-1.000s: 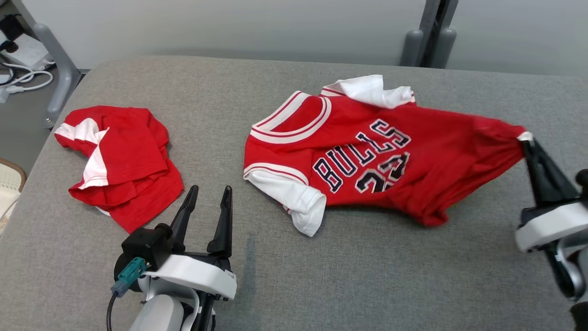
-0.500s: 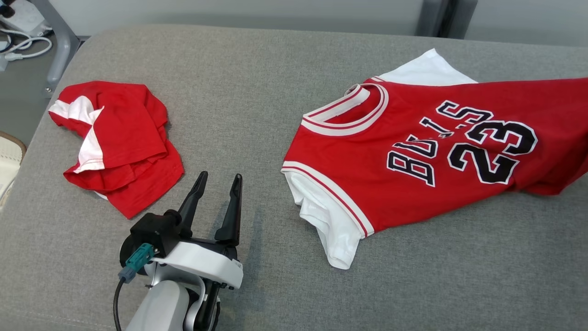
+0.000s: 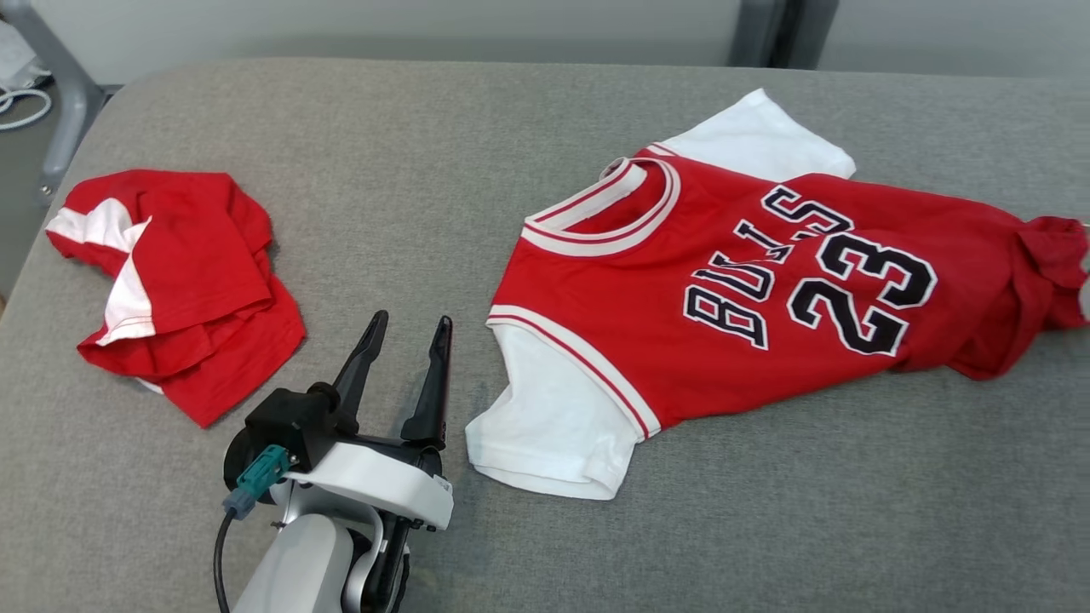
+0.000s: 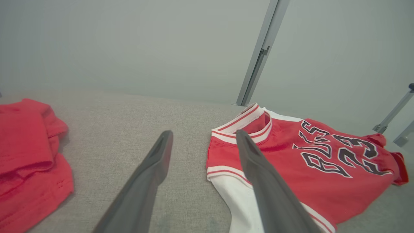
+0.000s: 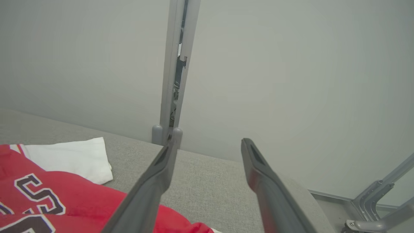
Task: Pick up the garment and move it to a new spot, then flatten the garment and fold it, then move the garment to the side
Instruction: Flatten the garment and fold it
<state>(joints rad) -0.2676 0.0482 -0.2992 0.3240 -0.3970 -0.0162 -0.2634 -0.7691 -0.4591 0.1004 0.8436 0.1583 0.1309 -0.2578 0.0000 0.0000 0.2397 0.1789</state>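
Red "Bulls 23" jersey (image 3: 724,289) lies face-up on the grey padded surface (image 3: 426,153), right of centre, collar toward the left gripper (image 3: 411,319), hem end (image 3: 1052,255) bunched at far right. Left gripper's fingers are spread wide & empty, just beside the near white sleeve (image 3: 545,434). The right gripper (image 5: 210,142) has its fingers likewise apart, grasping nothing, near the hem end. A second red garment (image 3: 170,281) sits crumpled well to the left. Jersey looks light, soft & limp, prob. drags & wrinkles; best pinched at hem corners or shoulder seams w/ both grippers to flatten.
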